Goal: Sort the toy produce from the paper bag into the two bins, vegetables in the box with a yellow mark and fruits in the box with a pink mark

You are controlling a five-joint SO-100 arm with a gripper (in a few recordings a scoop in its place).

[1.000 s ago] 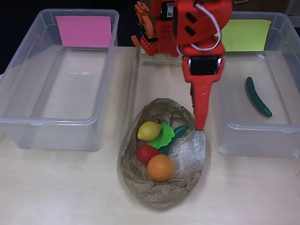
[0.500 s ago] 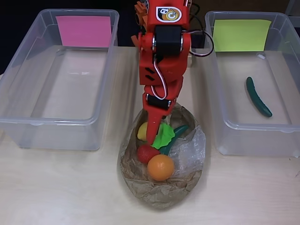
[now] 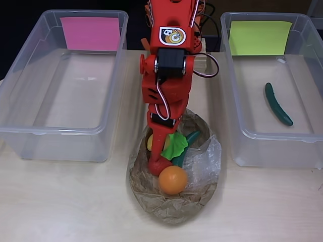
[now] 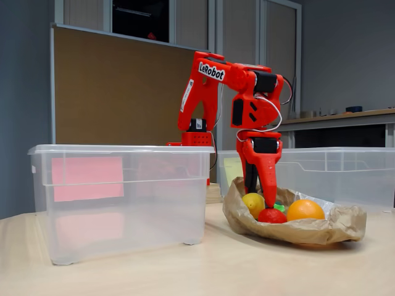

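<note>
My red gripper (image 3: 158, 162) reaches down into the crumpled paper bag (image 3: 169, 209) in the overhead view. In the fixed view the gripper (image 4: 264, 206) has its tips right over a red toy fruit (image 4: 272, 216), and a narrow dark gap shows between the fingers. An orange (image 3: 172, 180) lies just in front of it. A lemon (image 3: 150, 143) peeks out on the left, and a green leaf (image 3: 175, 146) with a dark green piece (image 3: 192, 138) lies on the right. The pink-marked bin (image 3: 30, 133) holds nothing. A cucumber (image 3: 278, 104) lies in the yellow-marked bin (image 3: 262, 148).
The two clear bins flank the bag, with narrow strips of table between them. The arm's base (image 3: 171, 20) stands at the back between the bins. Bare wooden tabletop (image 3: 65, 201) runs along the front.
The arm has swung from beside the yellow-marked bin to the left and down into the bag. Its tip now covers the red fruit from above.
</note>
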